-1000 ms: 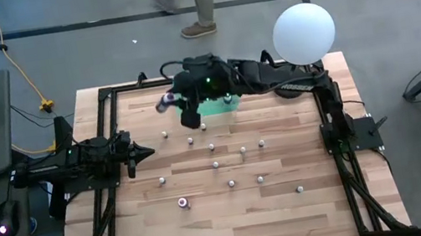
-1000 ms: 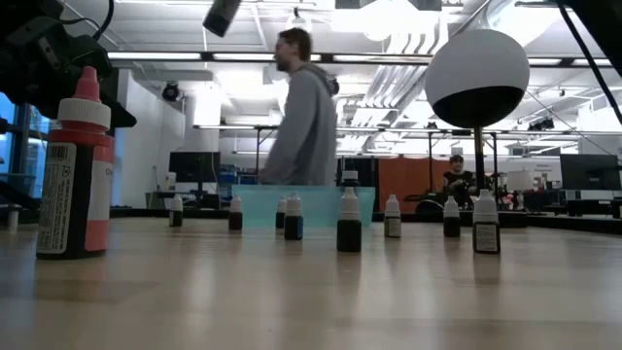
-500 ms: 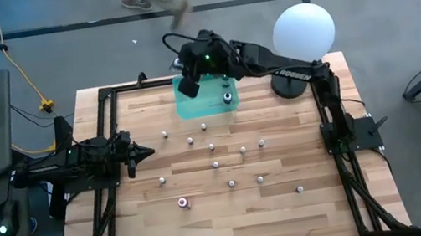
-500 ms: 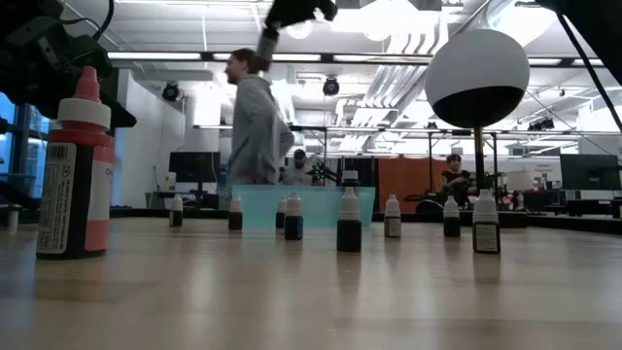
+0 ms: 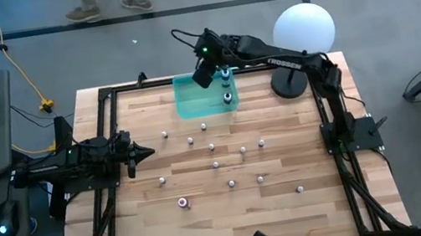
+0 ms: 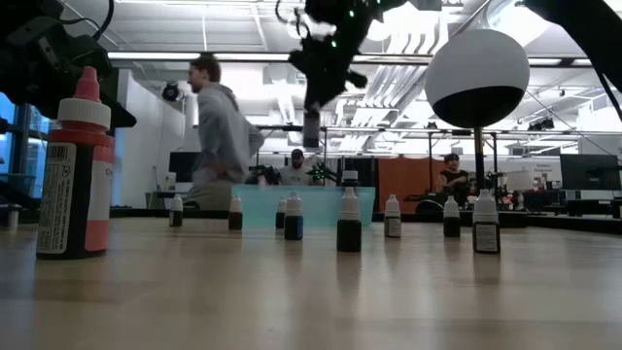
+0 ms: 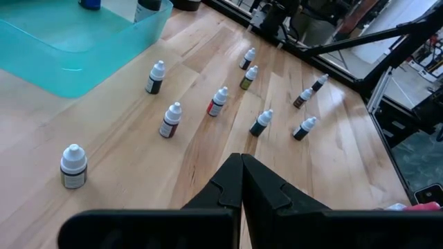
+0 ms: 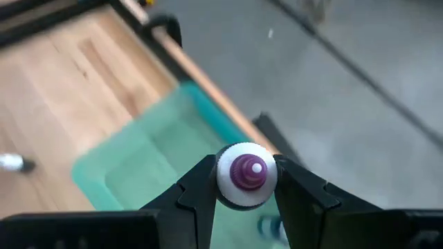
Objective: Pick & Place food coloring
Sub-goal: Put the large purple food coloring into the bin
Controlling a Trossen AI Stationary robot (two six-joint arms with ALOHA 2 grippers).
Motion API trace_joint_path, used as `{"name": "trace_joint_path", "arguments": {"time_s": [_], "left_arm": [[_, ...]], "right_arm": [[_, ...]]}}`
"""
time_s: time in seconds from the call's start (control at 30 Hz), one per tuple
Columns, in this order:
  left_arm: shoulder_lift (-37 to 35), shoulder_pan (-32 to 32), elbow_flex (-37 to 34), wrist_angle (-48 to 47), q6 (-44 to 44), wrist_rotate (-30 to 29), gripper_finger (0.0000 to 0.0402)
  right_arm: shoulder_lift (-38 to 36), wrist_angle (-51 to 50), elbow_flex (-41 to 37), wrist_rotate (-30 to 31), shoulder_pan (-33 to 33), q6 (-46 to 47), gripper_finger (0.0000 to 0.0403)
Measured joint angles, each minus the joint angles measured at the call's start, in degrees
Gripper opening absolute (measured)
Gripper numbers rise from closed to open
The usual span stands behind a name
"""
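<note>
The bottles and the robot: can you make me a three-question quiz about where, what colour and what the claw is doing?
1. Where is the right claw?
A. Above the tray
B. By the lamp's base
C. At the table's near edge

2. What colour is the tip of the bottle in the right claw?
A. Yellow
B. Purple
C. Black

3. What state is the left claw in?
A. Holding a bottle
B. Wide open
C. Shut and empty

Answers:
1. A, the high view shows it over the green tray.
2. B, the right wrist view shows a purple tip in a white cap.
3. C, the left wrist view shows its fingers pressed together with nothing between.
</note>
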Motion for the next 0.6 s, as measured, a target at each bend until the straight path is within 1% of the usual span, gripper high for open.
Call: {"name": "trace_joint_path", "arguments": {"time_s": [0.23,0.6], "left_arm": [[0.0,0.0,0.0,0.0,0.0,0.0,0.0],[0.0,0.0,0.0,0.0,0.0,0.0,0.0]], "right_arm": [[0.0,-1.7,-7.8,-6.0,-1.7,0.1,0.0122],[0.0,0.0,-16.1,-6.8,-3.3,1.3,0.0122]]}}
